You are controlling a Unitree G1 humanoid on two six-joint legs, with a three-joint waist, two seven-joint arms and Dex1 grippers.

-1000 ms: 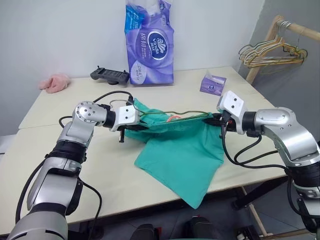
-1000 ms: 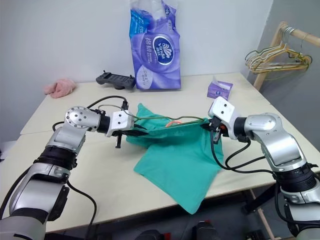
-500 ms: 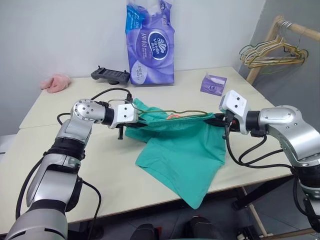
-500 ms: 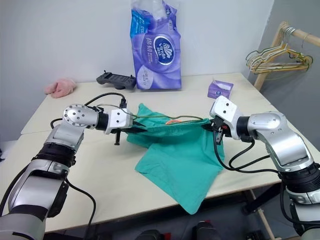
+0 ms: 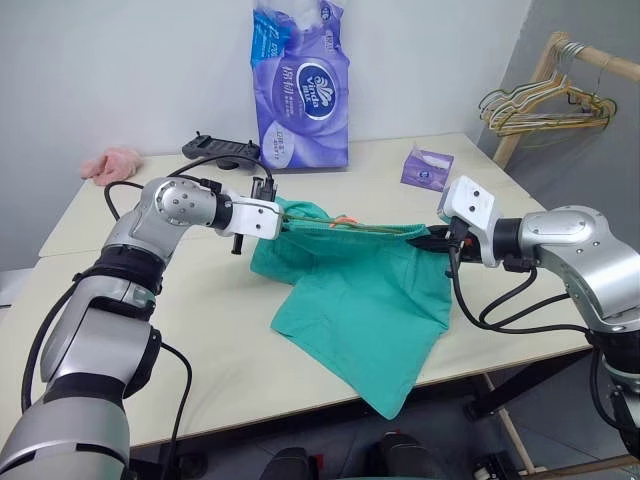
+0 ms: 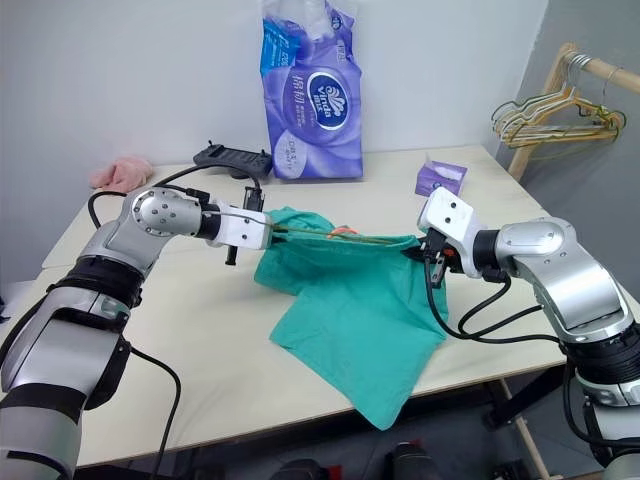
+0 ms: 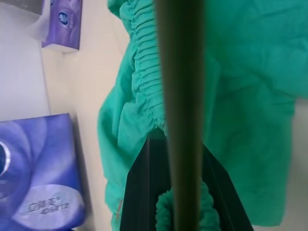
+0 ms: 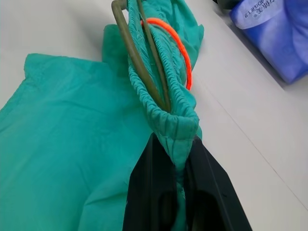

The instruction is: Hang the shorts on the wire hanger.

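Head views: the shorts (image 5: 365, 290) stretch between the left claw (image 5: 272, 222) and right claw (image 5: 437, 238), each clamped on the waistband, legs draped over the bench (image 5: 200, 330). Left wrist view: the wire hanger (image 7: 180, 96) crosses the waistband. Right wrist view: the hanger lies inside the waistband.

A pale table (image 5: 200, 340) carries the teal shorts (image 5: 365, 300) draped off its near edge, with a purple tissue pack (image 5: 300, 85), black controller (image 5: 222, 150), pink cloth (image 5: 110, 165) and small purple box (image 5: 425, 167) along the far side.
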